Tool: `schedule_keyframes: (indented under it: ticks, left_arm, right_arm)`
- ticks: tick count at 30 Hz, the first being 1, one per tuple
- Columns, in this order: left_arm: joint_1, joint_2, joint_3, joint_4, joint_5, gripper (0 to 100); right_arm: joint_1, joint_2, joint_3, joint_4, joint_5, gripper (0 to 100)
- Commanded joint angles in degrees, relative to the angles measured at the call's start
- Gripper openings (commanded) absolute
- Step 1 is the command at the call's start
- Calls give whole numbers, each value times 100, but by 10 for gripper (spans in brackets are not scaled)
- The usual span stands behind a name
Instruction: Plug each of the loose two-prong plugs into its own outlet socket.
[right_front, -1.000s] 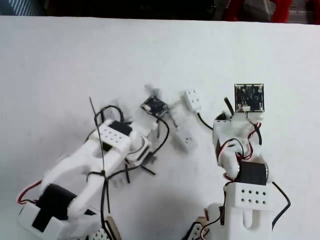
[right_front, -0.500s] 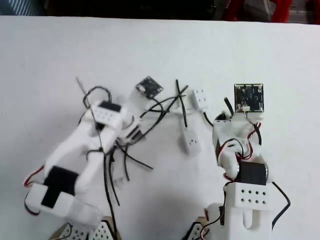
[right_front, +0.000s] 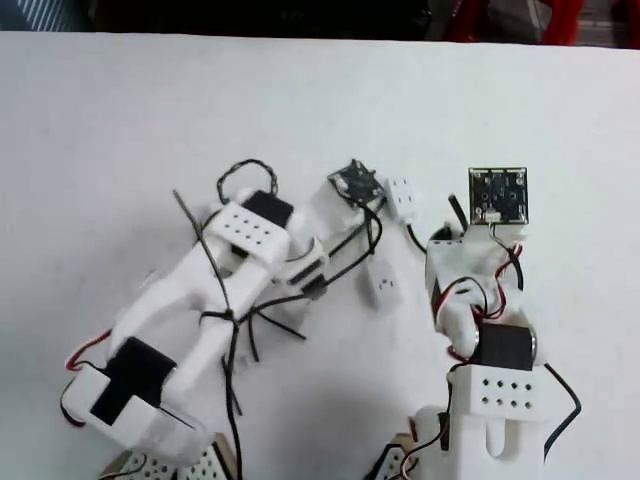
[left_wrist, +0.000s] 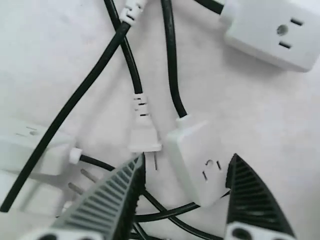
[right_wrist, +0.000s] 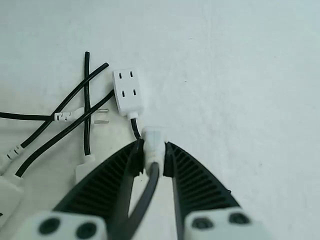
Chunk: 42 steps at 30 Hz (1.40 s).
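The left gripper (left_wrist: 186, 167) has swung toward three o'clock; its fingers (left_wrist: 115, 195) now gape around an outlet socket, with a loose two-prong plug (left_wrist: 145, 142) lying at the left fingertip (a grasp looks close). The right gripper (right_wrist: 152, 150) stays clamped on a white cord end (right_wrist: 152, 140).

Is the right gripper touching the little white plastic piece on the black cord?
Touching. The right wrist view shows the right gripper with its jaws pressed against both sides of the small white plastic cord piece, with no gap.
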Motion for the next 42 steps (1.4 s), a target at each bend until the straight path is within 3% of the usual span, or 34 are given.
schedule_keyframes:
  ticks: [1,9,13,22,25,30,36,42]
  left_arm:
    - [40,-75,123,-220,70,270]
    - [813,-919,659,-132,79,230]
    - [998,-1007,905,-158,589,230]
    - [-268,1015,18,-334,598,230]
    - [-356,1508,-607,220,589,225]
    - [-382,1710,-905,316,589,165]
    - [-84,1174,-844,369,580,93]
    - [743,426,-369,149,624,84]
  right_arm:
    - [4,-13,-273,-101,-35,18]
    - [4,-13,-273,-101,-35,18]
    - [4,-4,-273,-101,-35,18]
    - [4,-4,-273,-101,-35,18]
    - [4,-4,-273,-101,-35,18]
    - [4,4,-273,-101,-35,18]
    - [4,-13,-273,-101,-35,18]
    - [4,-40,-273,-92,-35,18]
